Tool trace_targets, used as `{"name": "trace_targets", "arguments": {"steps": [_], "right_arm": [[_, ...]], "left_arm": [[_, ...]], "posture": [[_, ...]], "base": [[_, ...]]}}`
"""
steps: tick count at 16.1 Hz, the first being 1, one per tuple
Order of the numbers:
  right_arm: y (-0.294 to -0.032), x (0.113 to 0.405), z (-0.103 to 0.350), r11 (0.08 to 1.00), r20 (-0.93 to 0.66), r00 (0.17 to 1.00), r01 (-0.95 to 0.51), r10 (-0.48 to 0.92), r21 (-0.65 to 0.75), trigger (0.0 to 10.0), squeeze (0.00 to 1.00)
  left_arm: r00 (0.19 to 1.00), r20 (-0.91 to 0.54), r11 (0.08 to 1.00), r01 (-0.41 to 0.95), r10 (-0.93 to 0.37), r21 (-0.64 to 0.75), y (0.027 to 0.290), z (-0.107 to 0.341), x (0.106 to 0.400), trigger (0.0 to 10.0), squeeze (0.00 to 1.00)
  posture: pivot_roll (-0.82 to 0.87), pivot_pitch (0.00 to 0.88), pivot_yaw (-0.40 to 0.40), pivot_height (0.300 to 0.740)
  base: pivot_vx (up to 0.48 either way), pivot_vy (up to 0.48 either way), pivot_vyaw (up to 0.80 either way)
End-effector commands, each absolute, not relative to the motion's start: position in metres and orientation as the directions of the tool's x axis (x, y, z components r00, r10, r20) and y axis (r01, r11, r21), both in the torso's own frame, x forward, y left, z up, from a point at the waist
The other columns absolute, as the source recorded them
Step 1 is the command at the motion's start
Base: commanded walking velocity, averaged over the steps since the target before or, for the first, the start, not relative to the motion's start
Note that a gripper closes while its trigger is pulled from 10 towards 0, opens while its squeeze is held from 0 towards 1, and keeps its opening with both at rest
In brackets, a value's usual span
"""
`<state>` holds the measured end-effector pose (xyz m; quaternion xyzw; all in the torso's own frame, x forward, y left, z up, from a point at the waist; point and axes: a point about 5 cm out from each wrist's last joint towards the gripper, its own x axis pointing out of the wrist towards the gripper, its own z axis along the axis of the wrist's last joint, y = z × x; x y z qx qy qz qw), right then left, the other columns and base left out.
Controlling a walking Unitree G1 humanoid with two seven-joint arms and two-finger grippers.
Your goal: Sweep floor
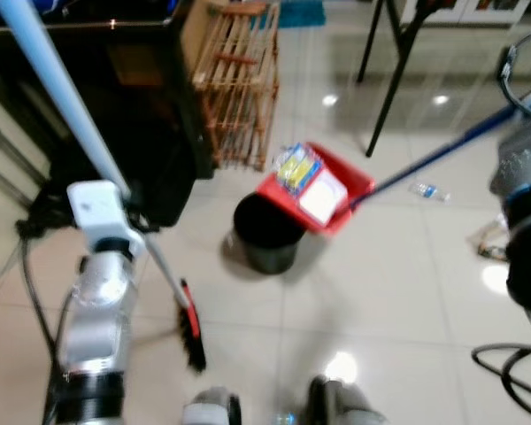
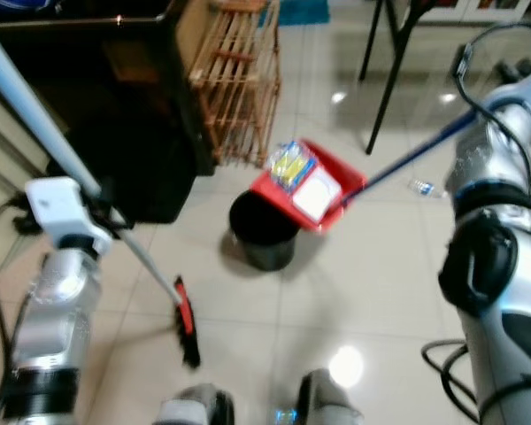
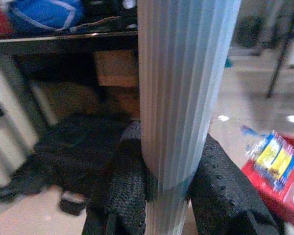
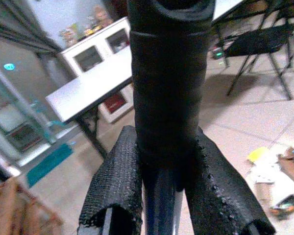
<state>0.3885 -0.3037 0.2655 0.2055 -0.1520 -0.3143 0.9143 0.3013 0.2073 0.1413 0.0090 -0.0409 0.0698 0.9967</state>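
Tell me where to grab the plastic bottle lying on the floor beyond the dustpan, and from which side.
Grip the bottle across its middle, coming straight down from above. It lies flat on open tile, so its sides are exposed. That is a judgement, since it is small and blurred. Both end effectors are occupied: left on the broom handle, right on the dustpan handle.

A glossy beige tiled floor carries a round black bin. Behind the bin stands a slatted wooden crate, beside a dark bag. To the bin's right, well apart, lie a clear plastic bottle and paper scraps. The red-and-black broom head rests near the bin's front-left.
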Motion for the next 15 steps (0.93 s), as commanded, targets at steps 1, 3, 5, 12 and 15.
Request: {"name": "trace_targets", "arguments": {"steps": [1,3,5,12,15], "right_arm": [[-0.3043,0.3885,0.2828,0.718,0.198,0.740,0.491,-0.642,0.494,10.0,0.00],[-0.3045,0.3885,0.2822,0.717,0.196,0.741,0.492,-0.643,0.493,10.0,0.00],[-0.3047,0.3884,0.2812,0.716,0.194,0.741,0.493,-0.643,0.494,10.0,0.00],[-0.3046,0.3884,0.2788,0.718,0.187,0.744,0.495,-0.641,0.490,10.0,0.00],[-0.3038,0.3888,0.2792,0.720,0.189,0.746,0.493,-0.638,0.488,10.0,0.00]], "left_arm": [[0.978,0.142,0.988,-0.154,0.152,0.000,0.2123,0.1543,0.3015,10.0,0.00],[0.978,0.143,0.988,-0.154,0.153,0.000,0.2123,0.1547,0.3016,10.0,0.00],[0.977,0.147,0.988,-0.156,0.154,0.003,0.2123,0.1554,0.3012,10.0,0.00],[0.980,0.142,0.990,-0.144,0.142,0.004,0.2108,0.1551,0.3016,10.0,0.00],[0.979,0.143,0.989,-0.146,0.144,0.006,0.2107,0.1553,0.3018,10.0,0.00]], "posture": [[0.09,0.148,0.037,0.740],[0.09,0.149,0.037,0.740],[0.09,0.152,0.038,0.740],[0.09,0.156,0.037,0.740],[0.09,0.157,0.037,0.740]], "base": [[0.442,0.000,0.00],[0.442,0.000,0.00],[0.210,0.000,0.00],[0.000,0.000,0.00],[0.000,0.000,0.00]]}}
